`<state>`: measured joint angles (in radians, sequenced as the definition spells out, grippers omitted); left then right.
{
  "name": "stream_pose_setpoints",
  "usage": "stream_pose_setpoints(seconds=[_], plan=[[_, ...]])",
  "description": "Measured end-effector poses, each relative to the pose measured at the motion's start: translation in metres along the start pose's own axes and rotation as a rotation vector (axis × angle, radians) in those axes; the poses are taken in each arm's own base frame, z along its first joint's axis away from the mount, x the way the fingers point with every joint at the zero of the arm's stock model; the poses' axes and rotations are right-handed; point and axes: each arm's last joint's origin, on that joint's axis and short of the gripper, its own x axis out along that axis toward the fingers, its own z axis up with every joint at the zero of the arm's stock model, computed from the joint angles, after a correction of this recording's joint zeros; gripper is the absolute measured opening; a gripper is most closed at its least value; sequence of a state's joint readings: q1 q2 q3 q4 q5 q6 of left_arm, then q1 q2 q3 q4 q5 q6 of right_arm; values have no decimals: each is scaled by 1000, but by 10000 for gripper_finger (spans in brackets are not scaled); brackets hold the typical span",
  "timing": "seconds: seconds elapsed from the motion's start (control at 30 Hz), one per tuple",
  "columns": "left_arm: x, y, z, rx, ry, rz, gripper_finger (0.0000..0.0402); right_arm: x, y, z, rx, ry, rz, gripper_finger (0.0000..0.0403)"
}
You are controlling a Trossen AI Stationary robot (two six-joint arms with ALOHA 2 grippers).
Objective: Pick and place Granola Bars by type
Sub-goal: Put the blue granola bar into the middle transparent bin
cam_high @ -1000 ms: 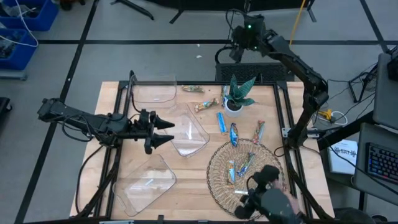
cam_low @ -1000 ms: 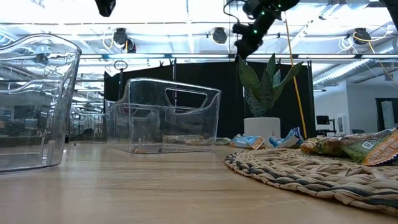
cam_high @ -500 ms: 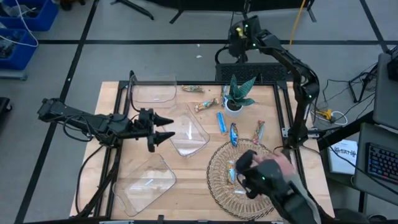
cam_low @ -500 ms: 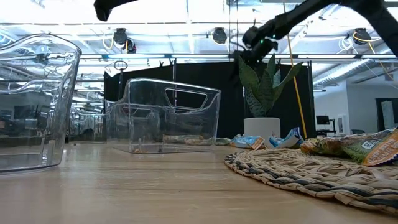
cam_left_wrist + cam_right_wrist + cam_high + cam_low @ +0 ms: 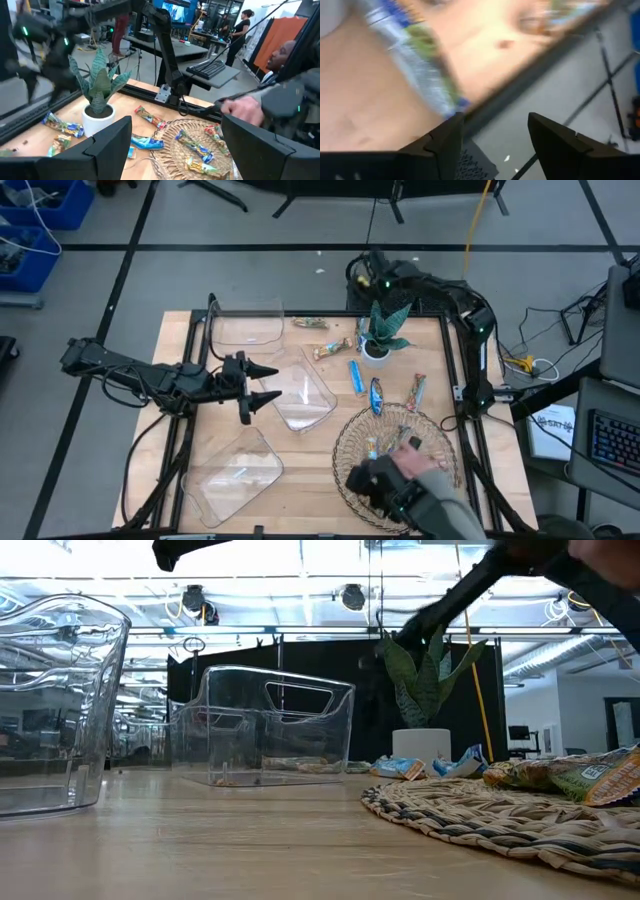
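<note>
Granola Bars in shiny wrappers lie on the woven mat (image 5: 388, 442) and on the bare wood beside the plant: blue ones (image 5: 356, 376), an orange-red one (image 5: 416, 391), and gold-green ones (image 5: 330, 350) near the far edge. None shows inside the near clear bin (image 5: 236, 472). My left gripper (image 5: 268, 385) hovers open over the middle clear bin (image 5: 310, 392), holding nothing. My right gripper (image 5: 366, 270) hangs beyond the table's far edge, behind the plant (image 5: 382, 330), open and empty (image 5: 495, 137). In the left wrist view, bars lie on the mat (image 5: 197, 150).
A person's hand (image 5: 410, 465) with a dark device (image 5: 375, 485) reaches over the mat's near side, and shows in the left wrist view as a hand (image 5: 245, 107). A third clear bin (image 5: 245, 326) stands at the far left. Bare wood lies between the bins and the mat.
My right arm has swung down from high above the far edge toward the plant and a little toward the table's left, its wrist view blurred by motion. The person's hand with the dark device has moved from the near right corner leftward across the mat.
</note>
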<state>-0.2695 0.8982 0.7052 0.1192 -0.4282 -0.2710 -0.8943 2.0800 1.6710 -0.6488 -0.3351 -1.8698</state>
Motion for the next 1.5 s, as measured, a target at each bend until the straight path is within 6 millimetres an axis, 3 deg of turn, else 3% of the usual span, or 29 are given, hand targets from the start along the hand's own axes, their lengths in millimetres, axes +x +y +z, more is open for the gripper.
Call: stream_pose_setpoints(seconds=[0.2, 0.43, 0.57, 0.73, 0.83, 0.93, 1.03, 1.17, 1.33, 1.5], plan=[[0, 1, -4, 5, 36, -3, 310, 35, 37, 12, -69, -1, 44, 205], [0, 1, -5, -28, 49, -1, 310, 41, 43, 20, -70, 27, 68, 190], [0, 1, -5, -44, 47, 4, 310, 43, 43, 22, -27, 66, 80, 138], [0, 2, -4, -58, 34, 39, 310, 45, 38, 22, 21, 191, 53, 30], [0, 2, -3, -76, 20, 46, 310, 40, 33, 20, 106, 290, 0, 25], [0, 2, -2, -96, 6, 42, 310, 17, 21, 19, 166, 343, -117, 20], [0, 1, 1, -100, -17, 34, 310, -32, 3, 17, 170, 423, -278, 16], [0, 2, 2, -87, -28, 39, 310, -79, -1, 29, 189, 441, -374, 14], [2, 7, 7, -9, -74, 100, 310, -162, -6, 79, 198, 425, -606, 14], [4, 15, 19, 150, -165, 172, 310, -219, 7, 145, 338, 248, -786, 13]])
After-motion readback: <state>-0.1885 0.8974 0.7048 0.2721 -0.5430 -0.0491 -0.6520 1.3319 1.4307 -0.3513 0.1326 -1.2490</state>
